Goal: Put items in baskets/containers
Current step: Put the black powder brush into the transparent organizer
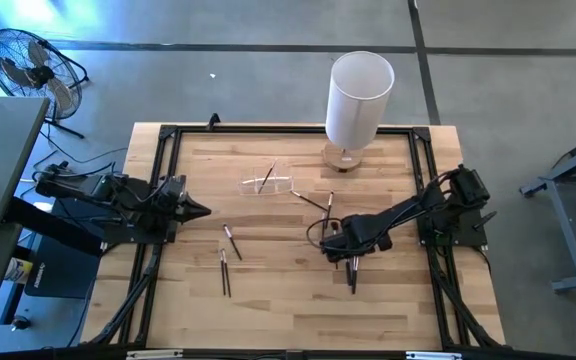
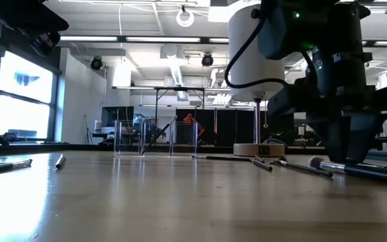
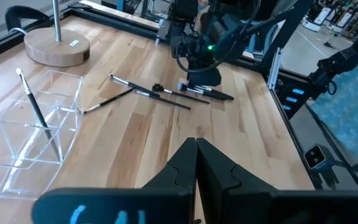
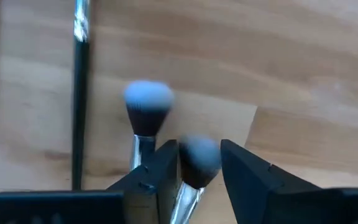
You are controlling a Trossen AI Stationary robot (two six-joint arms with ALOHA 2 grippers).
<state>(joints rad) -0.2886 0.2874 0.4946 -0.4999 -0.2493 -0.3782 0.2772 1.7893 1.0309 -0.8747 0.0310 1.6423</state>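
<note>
**Right gripper straddles a brush head on the bench**

The right gripper (image 1: 353, 262) is down at the wooden bench (image 1: 268, 300), at about 4 o'clock from the bench's middle in the high view. In the right wrist view its fingers (image 4: 247, 180) stand parted on either side of a pale-tipped brush (image 4: 197, 163); whether they press on it cannot be told. A second brush (image 4: 146, 109) with a rounded bristle head lies just beside, and a dark stick (image 4: 79, 93) farther off. The left gripper (image 3: 196, 163) waits at 9 o'clock, its fingers clenched together with nothing between them.

The clear holder (image 1: 268, 182) sits at about 12 o'clock from the middle, with one dark brush (image 3: 37, 115) leaning inside it. Loose brushes (image 1: 226, 272) lie at 7 o'clock, and another few (image 3: 148, 93) are scattered between the holder and the right gripper. A tall white cylinder (image 1: 358, 98) on a round wooden base (image 1: 343, 157) stands at 1 o'clock, near the far edge.
</note>
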